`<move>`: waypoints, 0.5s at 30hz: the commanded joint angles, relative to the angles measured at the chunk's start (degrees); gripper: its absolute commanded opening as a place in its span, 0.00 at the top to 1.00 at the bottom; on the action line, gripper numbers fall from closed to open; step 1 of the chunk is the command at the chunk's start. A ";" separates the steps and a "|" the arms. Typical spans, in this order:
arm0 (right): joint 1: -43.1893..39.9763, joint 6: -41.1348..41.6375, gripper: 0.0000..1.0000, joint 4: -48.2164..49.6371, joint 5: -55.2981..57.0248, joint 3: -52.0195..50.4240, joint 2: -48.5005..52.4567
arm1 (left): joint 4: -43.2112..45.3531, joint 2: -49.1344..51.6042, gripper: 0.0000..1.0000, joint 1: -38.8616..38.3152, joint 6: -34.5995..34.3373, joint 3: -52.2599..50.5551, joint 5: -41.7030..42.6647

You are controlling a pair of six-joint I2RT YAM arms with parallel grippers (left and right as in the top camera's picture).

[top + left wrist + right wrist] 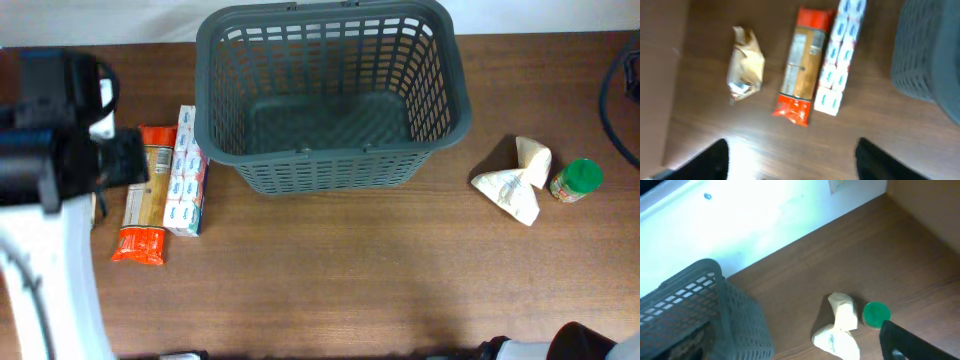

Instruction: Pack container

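Your basket (330,172) sits at the far middle of the table (350,290), upright with its open top toward the overhead camera. It is dark grey plastic, rectangular with rounded corners, its walls a lattice of slots under a thick rim, and it tapers down to a smaller floor that you can see through the top. It dwarfs everything around it. Just beside its left wall lies a long white-and-blue box (187,172), and whether the two touch you cannot tell. A red-ended pack (143,195) lies along the box's outer side, touching it. The left wrist view adds a brown bag (745,62) a little apart from the pack. Your left gripper (792,150) hangs above these three with its fingers (715,160) spread wide and nothing between them. Well to the basket's right, a crumpled white bag (515,180) lies against a green-lidded jar (576,181). One dark finger of your right gripper (900,342) shows at the frame's corner, and its jaws stand almost fully open.
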 commanded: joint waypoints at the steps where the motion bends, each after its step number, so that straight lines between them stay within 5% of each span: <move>1: -1.38 0.00 0.02 -0.22 0.48 0.11 0.55 | 0.57 7.43 0.22 2.36 5.92 0.24 8.85; 5: -1.31 0.00 0.01 -0.20 0.48 0.11 1.29 | 1.95 16.37 0.19 5.49 15.39 0.24 19.87; 11: -1.31 0.00 0.01 -0.20 0.48 0.11 1.97 | 4.26 29.20 0.18 8.15 18.99 0.24 19.85; 12: -1.31 0.00 0.01 -0.20 0.48 0.11 1.97 | 4.24 30.75 0.07 8.15 19.67 0.24 19.82; 15: -1.31 0.00 0.01 -0.20 0.48 0.11 1.97 | 4.57 36.15 0.03 8.07 20.15 0.24 19.87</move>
